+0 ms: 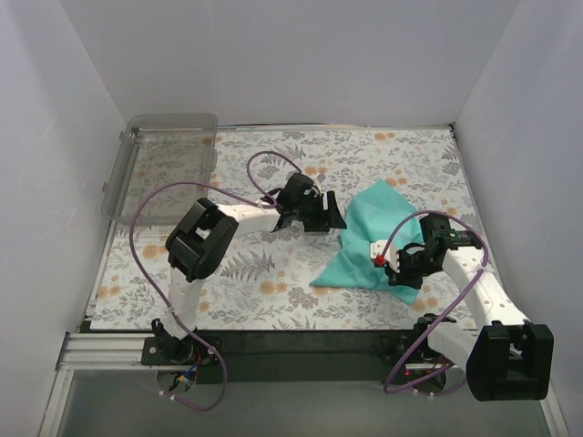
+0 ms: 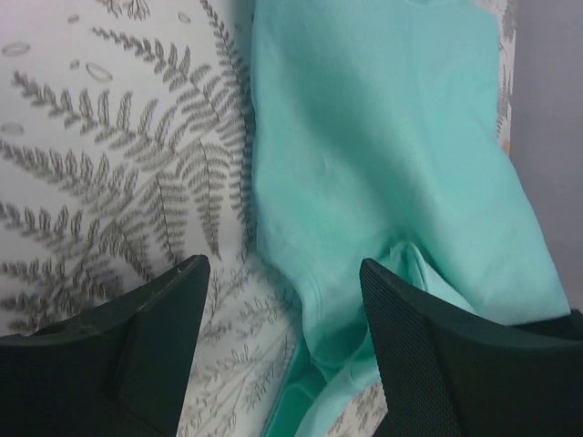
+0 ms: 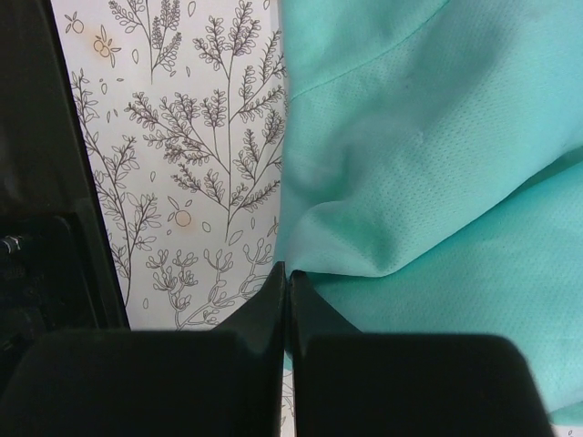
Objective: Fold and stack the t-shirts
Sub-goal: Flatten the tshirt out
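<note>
Clear plastic bin sits far left, at the back corner of the floral tablecloth. Mid-table the left gripper has its jaws apart, straddling the left edge of the t-shirt, nothing clamped. This teal t-shirt lies rumpled flat on the tablecloth, right of centre. At its near edge the right gripper has fingers pressed together, pinching a pucker of cloth.
</note>
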{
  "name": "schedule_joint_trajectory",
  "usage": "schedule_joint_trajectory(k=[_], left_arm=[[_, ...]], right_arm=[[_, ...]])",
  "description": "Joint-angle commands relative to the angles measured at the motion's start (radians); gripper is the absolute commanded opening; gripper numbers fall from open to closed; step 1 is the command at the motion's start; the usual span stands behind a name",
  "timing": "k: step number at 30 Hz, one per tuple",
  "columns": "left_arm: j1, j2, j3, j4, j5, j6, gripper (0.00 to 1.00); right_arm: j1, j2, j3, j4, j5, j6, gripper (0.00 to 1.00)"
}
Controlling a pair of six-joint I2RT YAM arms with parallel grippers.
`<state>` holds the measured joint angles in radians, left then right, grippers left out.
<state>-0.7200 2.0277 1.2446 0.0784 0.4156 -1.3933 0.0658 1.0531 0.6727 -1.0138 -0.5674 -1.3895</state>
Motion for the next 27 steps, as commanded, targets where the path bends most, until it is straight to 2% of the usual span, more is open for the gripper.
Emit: schedule_joint_trajectory(k=[1,4,8,10,12,14,15,17,20,21,23,24,27], left_arm=[[-0.019,0.071,0.125,-0.074,-0.089,-0.006,0.62],[-0.033,0.141,0.205,-0.176,-0.109,0.011,0.59],[-0.048,0.167,0.239,-0.207,-0.124,0.025,0.57],[-0.052,0.178,0.249,-0.210,-0.103,0.027,0.48],[-0.058,0.189,0.262,-0.212,-0.086,0.030,0.35],[-0.065,0.200,0.280,-0.226,-0.074,0.042,0.24],[-0.068,0.200,0.282,-0.229,-0.069,0.045,0.12],[-0.068,0.186,0.276,-0.232,-0.077,0.066,0.00],[-0.068,0.120,0.260,-0.236,-0.170,0.115,0.00],[-0.067,0.099,0.253,-0.244,-0.208,0.160,0.00],[-0.062,0.021,0.243,-0.252,-0.268,0.223,0.00],[-0.061,-0.007,0.228,-0.252,-0.323,0.281,0.00],[-0.050,-0.120,0.187,-0.244,-0.388,0.399,0.00]], right_arm=[[0.000,-0.022,0.008,-0.037,-0.032,-0.028,0.03],[-0.001,-0.038,0.013,-0.017,-0.049,0.003,0.04],[0.000,-0.045,0.021,0.006,-0.069,0.033,0.04],[-0.003,-0.048,0.027,0.021,-0.080,0.052,0.05],[-0.003,-0.050,0.036,0.037,-0.089,0.067,0.07],[-0.009,-0.051,0.062,0.049,-0.103,0.113,0.14],[-0.015,-0.050,0.073,0.066,-0.106,0.138,0.18],[-0.044,-0.056,0.122,0.084,-0.114,0.206,0.32],[-0.130,-0.061,0.210,0.122,-0.135,0.263,0.48],[-0.155,-0.062,0.229,0.168,-0.141,0.326,0.58],[-0.220,-0.053,0.273,0.223,-0.140,0.409,0.62],[-0.236,-0.048,0.278,0.315,-0.123,0.540,0.65],[-0.247,-0.005,0.271,0.476,-0.121,0.772,0.65]])
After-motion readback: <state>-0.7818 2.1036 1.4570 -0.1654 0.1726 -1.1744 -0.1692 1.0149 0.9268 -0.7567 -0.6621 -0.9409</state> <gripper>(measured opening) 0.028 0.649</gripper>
